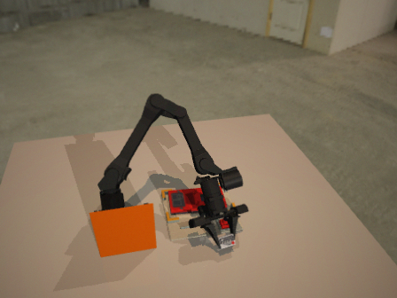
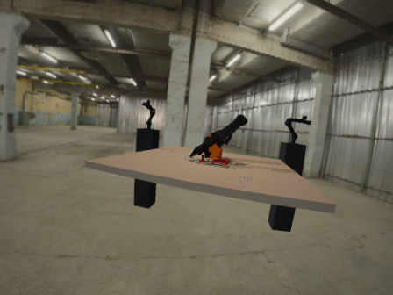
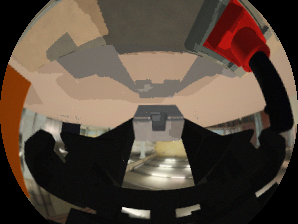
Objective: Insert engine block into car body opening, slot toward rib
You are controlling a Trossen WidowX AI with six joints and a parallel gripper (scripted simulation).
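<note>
The gripper (image 1: pixel 225 239) (image 2: pixel 191 156) (image 3: pixel 159 129) is shut on the grey engine block (image 1: pixel 228 241) (image 3: pixel 172 131). In the wrist view the block sits between the fingertips, with a dark slot on the side toward the camera. The gripper is tilted and holds the block in the air, past the front right edge of the tray in the top view. The red car body (image 1: pixel 182 208) (image 2: pixel 222 161) lies on the tray, behind and left of the fingertips. The arm covers its right part. The rib cannot be made out.
The pale tray (image 1: pixel 183 233) has yellow-orange corner pieces. A small red part (image 1: pixel 224 223) (image 3: pixel 232 30) with a black peg (image 3: pixel 272 90) stands near its right end, close to the gripper. An orange panel (image 1: pixel 124 231) (image 2: pixel 215 152) (image 3: pixel 11 100) stands by the arm's base.
</note>
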